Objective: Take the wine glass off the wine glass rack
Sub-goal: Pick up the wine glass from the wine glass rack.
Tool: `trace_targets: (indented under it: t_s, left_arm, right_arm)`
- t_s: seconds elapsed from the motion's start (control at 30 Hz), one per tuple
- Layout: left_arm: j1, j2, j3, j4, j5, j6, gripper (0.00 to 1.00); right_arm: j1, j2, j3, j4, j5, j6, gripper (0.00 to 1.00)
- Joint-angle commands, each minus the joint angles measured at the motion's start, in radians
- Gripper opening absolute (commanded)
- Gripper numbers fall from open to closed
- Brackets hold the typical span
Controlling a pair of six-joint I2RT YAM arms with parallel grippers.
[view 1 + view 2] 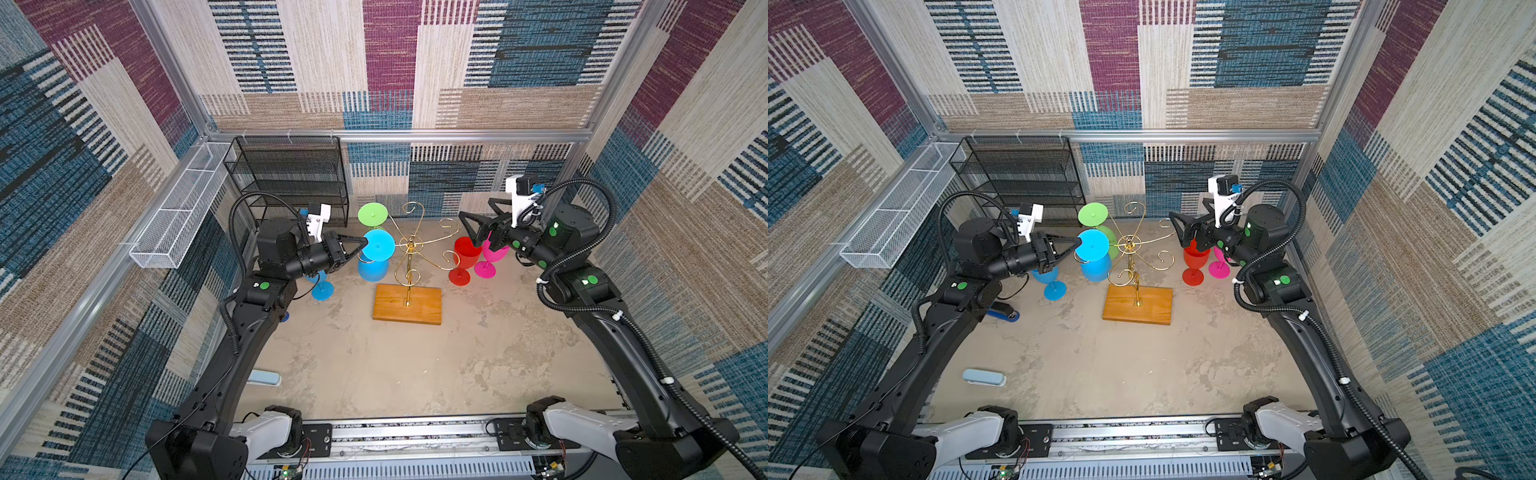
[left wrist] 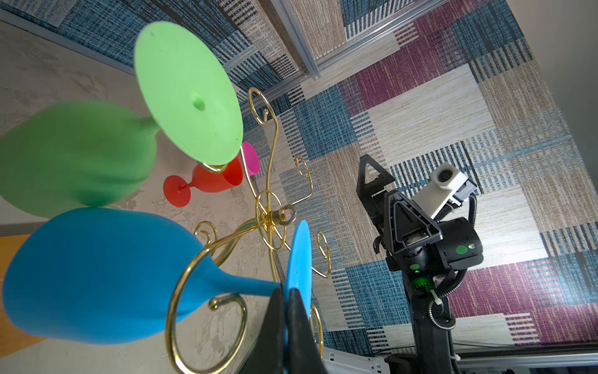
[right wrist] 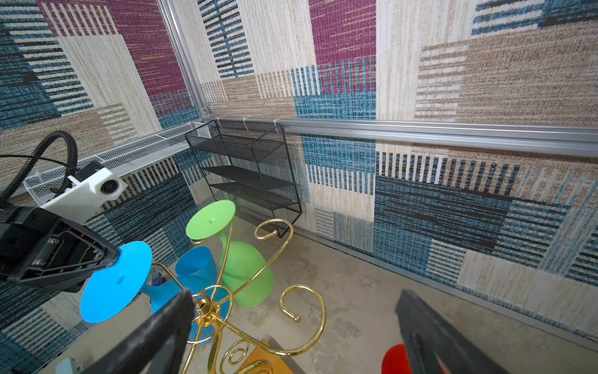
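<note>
Both top views look steeply down from high above the robot's base toward the back wall and take in the whole mottled grey tabletop point(image 1: 415, 374) point(image 1: 1100, 374) with both arms. The left wrist camera sits just behind the left jaws, very near the hanging blue plastic wine glass point(image 2: 97, 275), and faces across the thin gold wire wine glass rack point(image 2: 278, 217) toward the right jaws. The right wrist camera looks the opposite way, over the same rack, toward the left jaws and the black mesh shelf unit point(image 3: 249, 181). All four views share the rack, the blue glass and the green plastic wine glass point(image 3: 246, 268).
</note>
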Motion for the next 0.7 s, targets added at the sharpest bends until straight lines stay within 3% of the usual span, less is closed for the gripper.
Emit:
trace_targets:
  t_s: [0.0, 0.23, 0.67]
  left_arm:
    - [0.000, 0.011, 0.000, 0.054, 0.030, -0.003, 0.00]
    - [-0.015, 0.045, 0.022, 0.055, 0.055, 0.009, 0.00]
    - [-0.015, 0.005, 0.071, -0.208, 0.123, 0.194, 0.00]
  right_arm:
    - [0.000, -0.010, -0.002, 0.022, 0.012, 0.011, 1.00]
    - [0.000, -0.019, -0.007, 0.016, 0.022, 0.006, 1.00]
    - [0.000, -0.013, -0.005, 0.016, 0.022, 0.002, 1.00]
